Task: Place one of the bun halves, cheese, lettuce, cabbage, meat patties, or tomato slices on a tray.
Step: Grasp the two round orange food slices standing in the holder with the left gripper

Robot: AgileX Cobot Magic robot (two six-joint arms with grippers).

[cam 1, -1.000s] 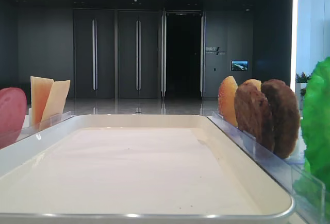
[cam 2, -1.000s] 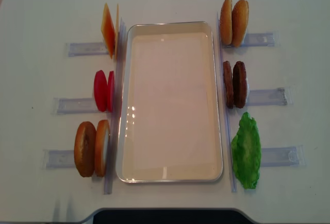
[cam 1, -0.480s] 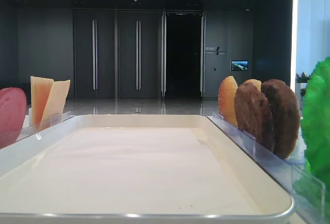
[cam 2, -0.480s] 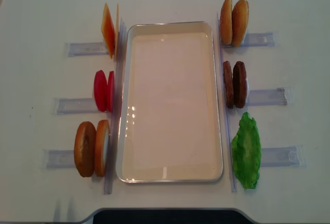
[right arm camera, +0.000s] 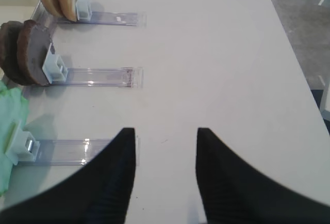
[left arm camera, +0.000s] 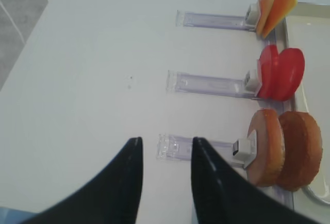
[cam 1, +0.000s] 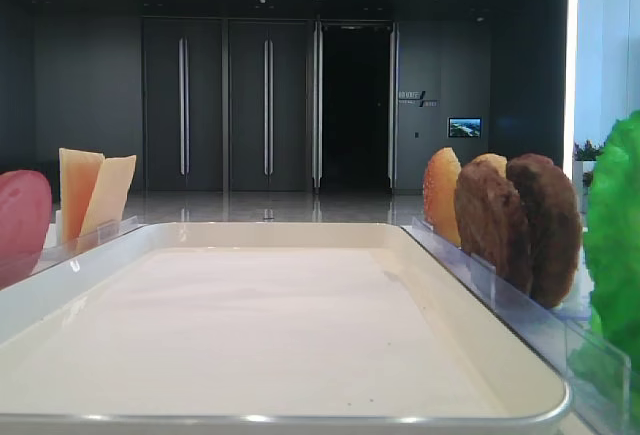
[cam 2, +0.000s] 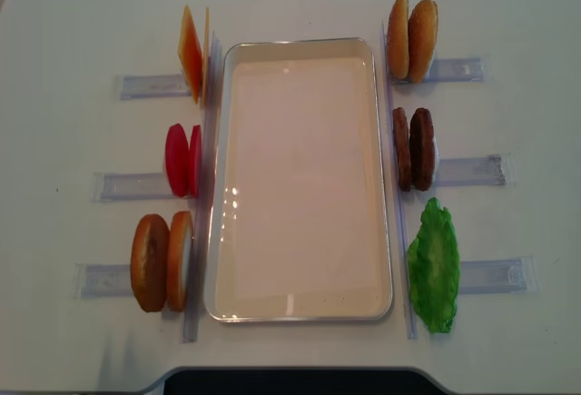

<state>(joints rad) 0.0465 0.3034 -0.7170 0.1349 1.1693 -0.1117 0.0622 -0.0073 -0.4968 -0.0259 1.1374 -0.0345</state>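
The cream-white tray lies bare in the middle of the table. Left of it, upright in holders, stand cheese, tomato slices and two bun halves. To its right are two more bun halves, the meat patties and green lettuce. Cabbage is out of view. My left gripper hangs open over bare table, left of the near buns. The right gripper is open and holds nothing, right of the lettuce holder. Neither arm shows in the overhead view.
Clear plastic holder rails stick out sideways from each food pair on both sides. The table's right edge and grey floor show in the right wrist view. The table's front edge runs just below the tray.
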